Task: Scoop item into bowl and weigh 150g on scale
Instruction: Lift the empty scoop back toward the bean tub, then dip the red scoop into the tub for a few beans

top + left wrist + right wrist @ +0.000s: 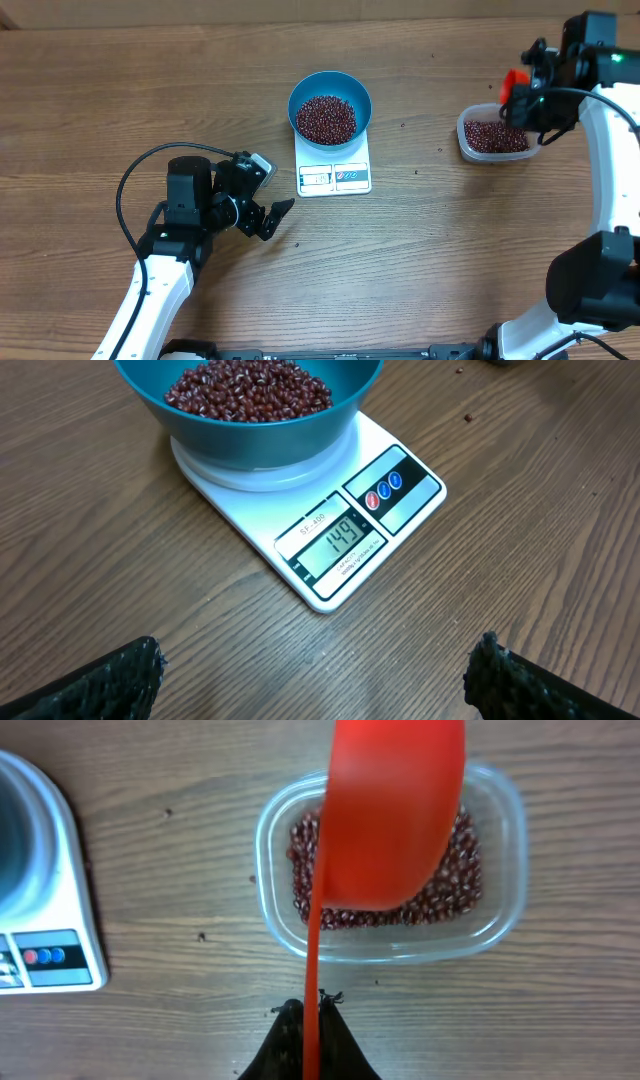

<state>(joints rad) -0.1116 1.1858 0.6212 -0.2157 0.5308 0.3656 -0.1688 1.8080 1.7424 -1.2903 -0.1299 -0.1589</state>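
The teal-blue bowl (330, 105) holds a heap of dark red-brown beans (326, 119) and sits on the small white scale (334, 176). From the left wrist I see the bowl (250, 420), the scale (330, 530) and its display (337, 545) reading 149. My left gripper (268, 212) is open above the bare wood left of the scale. My right gripper (312, 1005) is shut on the handle of a red scoop (395, 810), which hangs over the clear tub (390, 880) of beans at the right (492, 137).
A few stray beans (403, 125) lie on the wood between the scale and the tub. The table edge runs along the back. The left arm's cable loops beside its base at the lower left.
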